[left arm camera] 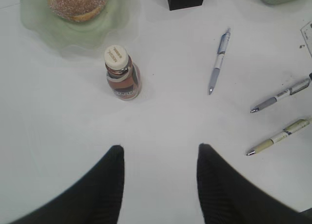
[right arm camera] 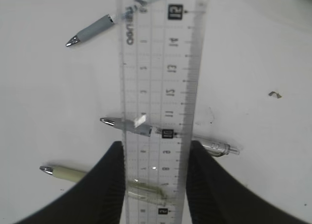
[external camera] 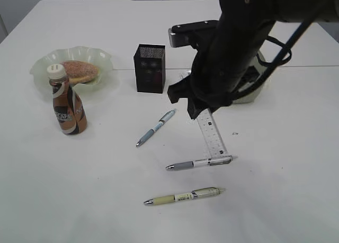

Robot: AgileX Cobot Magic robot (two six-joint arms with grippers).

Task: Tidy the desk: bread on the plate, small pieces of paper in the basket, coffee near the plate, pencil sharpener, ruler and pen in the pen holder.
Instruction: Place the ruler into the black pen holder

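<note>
My right gripper (external camera: 198,108) is shut on a clear ruler (external camera: 213,134), which it holds above the table near its middle. In the right wrist view the ruler (right arm camera: 158,77) runs straight out between the jaws (right arm camera: 155,151), with pens showing through it. My left gripper (left arm camera: 160,153) is open and empty over bare table. Three pens lie on the table: a blue-grey pen (external camera: 155,127), a grey pen (external camera: 200,162) and an olive pen (external camera: 183,196). The bread (external camera: 79,71) lies on the green plate (external camera: 103,60). The coffee bottle (external camera: 68,102) stands beside the plate. The black pen holder (external camera: 150,68) stands behind. No pencil sharpener shows.
A pale green basket (external camera: 253,93) stands behind my right arm, mostly hidden. A tiny scrap of paper (external camera: 234,133) lies right of the ruler and also shows in the right wrist view (right arm camera: 276,94). The left wrist view shows the bottle (left arm camera: 123,75) and the pens (left arm camera: 218,60).
</note>
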